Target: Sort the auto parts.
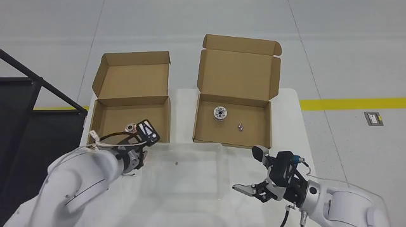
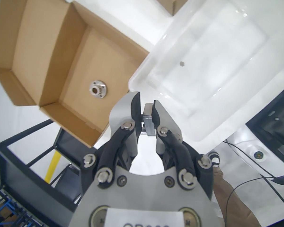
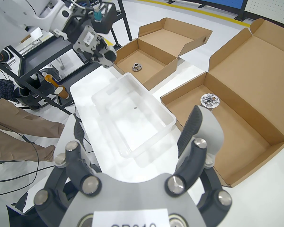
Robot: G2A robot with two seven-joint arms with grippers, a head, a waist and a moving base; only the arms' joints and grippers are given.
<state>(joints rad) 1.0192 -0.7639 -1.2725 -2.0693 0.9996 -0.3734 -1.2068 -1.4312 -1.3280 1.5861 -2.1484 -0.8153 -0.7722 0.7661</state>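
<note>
Left box (image 1: 127, 113): an open cardboard box with its lid folded back, at the far left of the table.
Flanged part (image 2: 98, 89): a round metal flange with a centre hole, lying flat on the left box's floor.
My left gripper (image 2: 145, 105): I hang by the near wall of the left box, at the clear tray's far-left corner, with my fingers clamped on a small metal block.
Metal block (image 2: 148, 119): a little grey piece pinched between my left pads, off the table.
Clear tray (image 1: 190, 176): sits between my two arms, just in front of the boxes, with one tiny dark speck (image 2: 182, 63) on its floor.
Right box (image 1: 254, 122): an open cardboard box beside the left one, lid up.
Disc part (image 1: 219, 113): a round silver disc with holes, flat on the right box's floor.
Small screw (image 1: 241, 125): lies near the disc, apart from it.
My right gripper (image 1: 248, 171): I sit at the tray's right side, near the right box's front wall, fingers spread wide and holding nothing.
</note>
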